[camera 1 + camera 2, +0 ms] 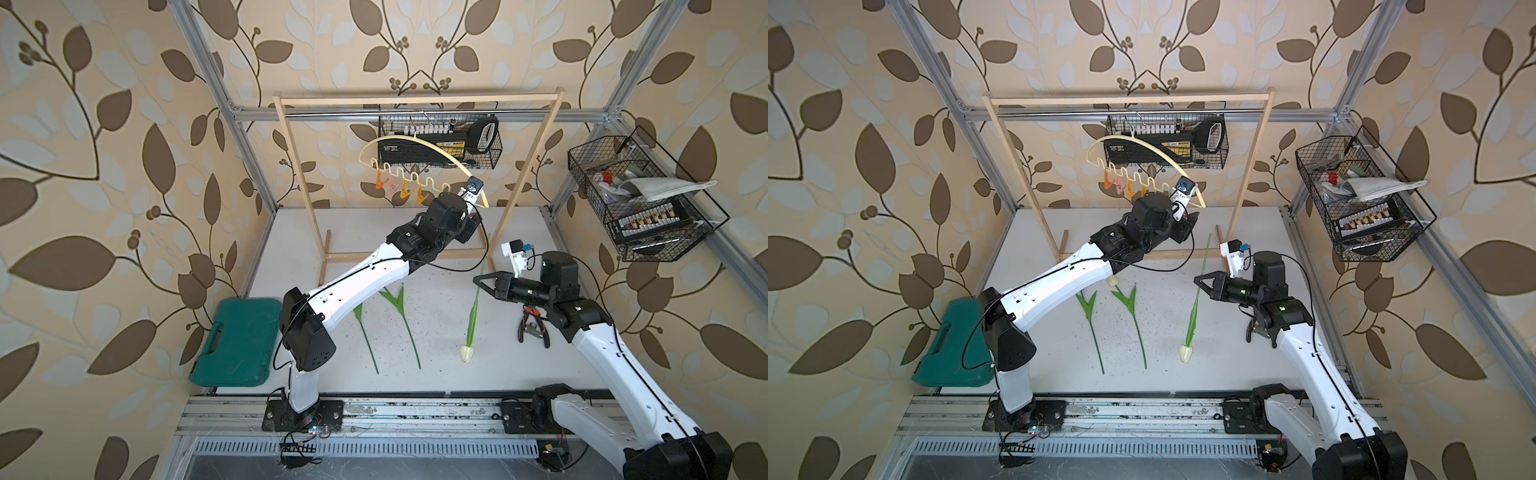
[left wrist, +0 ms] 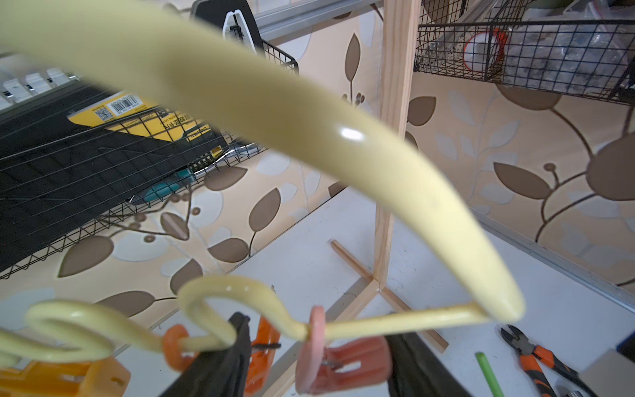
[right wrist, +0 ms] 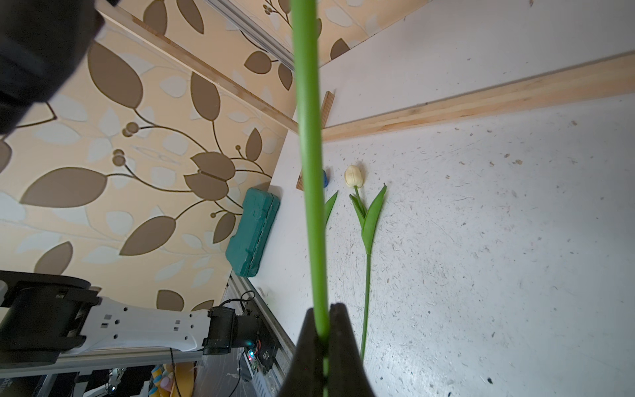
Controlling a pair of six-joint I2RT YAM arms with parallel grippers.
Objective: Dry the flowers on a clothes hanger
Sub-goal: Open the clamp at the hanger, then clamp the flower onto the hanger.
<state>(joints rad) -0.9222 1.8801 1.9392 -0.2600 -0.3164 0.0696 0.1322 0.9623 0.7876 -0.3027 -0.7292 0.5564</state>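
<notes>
Currently the job is at the pegging of flower 1 of 3. The right claw [image 3: 324, 309] is clenched on the green stem of a white tulip [image 1: 466, 353]. It grips part-way up, so the head hangs down above the table [image 1: 440, 291] and the cut end points up toward the wooden rack [image 1: 415, 99]. The hanger [image 1: 424, 146] hangs under the rack's top rail, with its pegs strung along the wavy lower bar.

The left claw [image 2: 316, 343] is up at that bar. In the left wrist view its 2 black fingers [image 2: 220, 364] stand apart on either side of the pink peg [image 2: 343, 367]. A gap shows beside 1 finger, so I judge the peg straddled but not yet squeezed. The 2 other flowers [image 1: 1129, 309] lie side by side on the table under the left arm. One has a white head, and a bit of blue head [image 3: 325, 178] peeks out in the right wrist view.

Next, I judge, the left claw must pinch the pink peg so its mouth opens, while the right arm lifts the stem's end into that mouth. That means lining up a thin stem with a small opening. The hanger is likely to swing if pushed, so the approach should be gentle.
</notes>
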